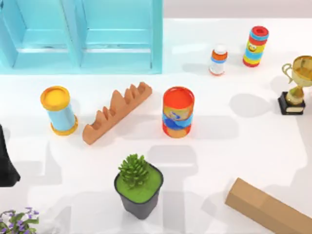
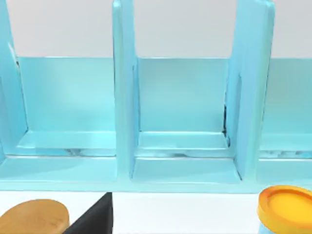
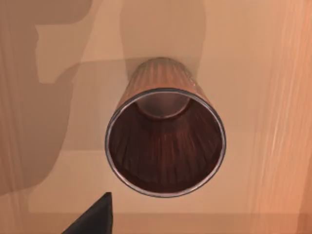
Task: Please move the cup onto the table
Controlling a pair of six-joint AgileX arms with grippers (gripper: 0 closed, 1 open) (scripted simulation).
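Ribbed copper cup (image 3: 165, 141) upright on wooden surface below right wrist camera, off white bench (image 1: 234, 146). Probably light, rigid, slick; grip across rim. Jaws' state: cannot tell.

The cup (image 3: 165, 141) is a brown-copper tumbler with a ribbed, tapered outside and a shiny metallic rim. In the right wrist view it stands upright on a tan wooden surface, its open mouth facing the camera. The table (image 1: 234, 136) is a wide, glossy white surface.
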